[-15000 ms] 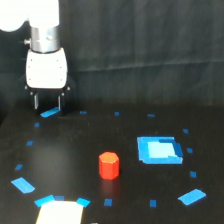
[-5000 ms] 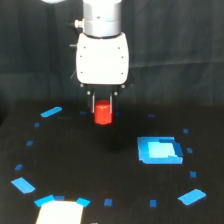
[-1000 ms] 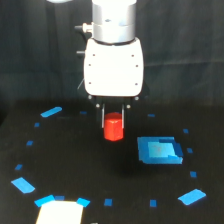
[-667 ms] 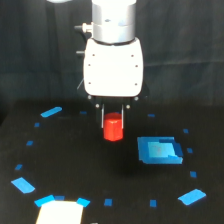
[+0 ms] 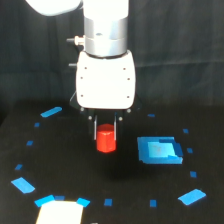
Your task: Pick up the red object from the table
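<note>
Item one: white cylindrical robot arm ending in a boxy white housing with a dark two-finger gripper [image 5: 105,131], positioned over the middle of the worktop. Its fingers are clamped on either side of item two, the small red-orange stubby block [image 5: 106,139], which sits between them with its lower half showing below the fingertips; whether it touches the surface cannot be told. Compared with a second ago, arm and block sit farther left and lower in the exterior view, the housing about the same size and the block still gripped; five seconds ago it hung farther toward the worktop's far edge, and fifteen seconds ago it stood alone at mid-table while the gripper hovered near the far left corner. Item three: flat matte black table [image 5: 65,165]. Item four: large blue square patch [image 5: 159,150], beside the block on the exterior view's right, apart from it. Item five: scattered small blue tape pieces [image 5: 51,111], ringing the centre toward every edge. Item six: pale cream rectangular panel [image 5: 59,213] at the near edge, left of centre, flanked by blue tape.
</note>
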Available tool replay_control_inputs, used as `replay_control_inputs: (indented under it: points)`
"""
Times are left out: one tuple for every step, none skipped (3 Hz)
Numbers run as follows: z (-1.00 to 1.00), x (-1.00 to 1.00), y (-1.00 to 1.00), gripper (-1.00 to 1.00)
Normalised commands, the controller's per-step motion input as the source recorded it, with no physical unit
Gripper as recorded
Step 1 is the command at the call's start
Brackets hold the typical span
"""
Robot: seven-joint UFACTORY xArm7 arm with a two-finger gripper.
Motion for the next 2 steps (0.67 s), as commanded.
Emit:
replay_control_inputs:
  points:
    - [0.35,0.09,-0.14,-1.0]
    - [0.05,-0.04,-0.23,-0.99]
